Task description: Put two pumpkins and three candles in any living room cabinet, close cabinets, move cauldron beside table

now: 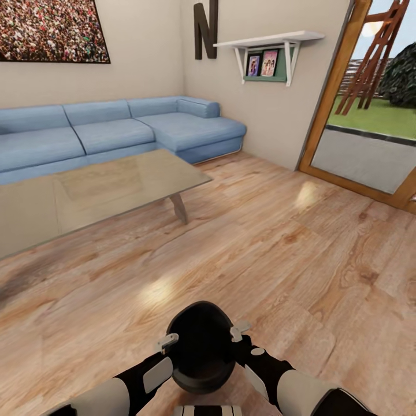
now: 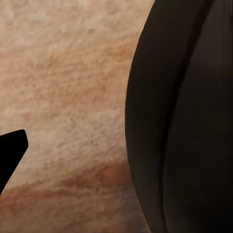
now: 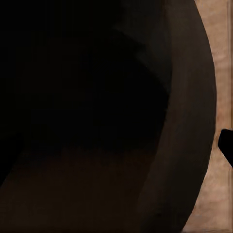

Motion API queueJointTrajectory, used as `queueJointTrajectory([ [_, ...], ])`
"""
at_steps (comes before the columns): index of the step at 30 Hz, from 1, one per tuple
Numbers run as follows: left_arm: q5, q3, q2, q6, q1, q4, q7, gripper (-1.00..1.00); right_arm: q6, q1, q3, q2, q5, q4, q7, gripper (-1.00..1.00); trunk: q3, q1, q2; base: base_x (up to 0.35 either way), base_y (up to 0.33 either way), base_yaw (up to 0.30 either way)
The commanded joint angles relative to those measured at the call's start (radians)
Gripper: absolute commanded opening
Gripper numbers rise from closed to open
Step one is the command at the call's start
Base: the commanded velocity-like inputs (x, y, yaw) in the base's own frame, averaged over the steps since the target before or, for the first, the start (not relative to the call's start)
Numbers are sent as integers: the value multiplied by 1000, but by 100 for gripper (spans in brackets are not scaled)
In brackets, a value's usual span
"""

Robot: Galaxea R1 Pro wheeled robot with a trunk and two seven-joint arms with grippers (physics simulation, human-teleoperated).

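While both arms reach forward, the cauldron (image 1: 200,346) sits between left hand (image 1: 167,343) and right hand (image 1: 238,331), mouth up, over bare wood floor (image 1: 277,242). Each hand touches the rim; whether clamped, cannot tell. Glass desk (image 1: 98,190) stands well ahead-left, blue sofa (image 1: 115,130) behind. Cauldron's base is not hidden by the arms.

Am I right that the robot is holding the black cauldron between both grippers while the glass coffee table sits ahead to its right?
Not quite: in the head view the table sits ahead to its left, not right. The cauldron is indeed between the left gripper and right gripper.
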Motion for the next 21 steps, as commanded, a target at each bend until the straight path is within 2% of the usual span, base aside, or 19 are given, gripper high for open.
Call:
queueJointTrajectory([
  [1,-17,4,1,-4,0,15,-14,100,0,0,0,0,0,0,0,100,0,1,0,36,158,-84],
  [21,-17,3,1,-4,0,15,-14,100,0,0,0,1,0,0,0,100,3,1,0,7,76,-45],
])
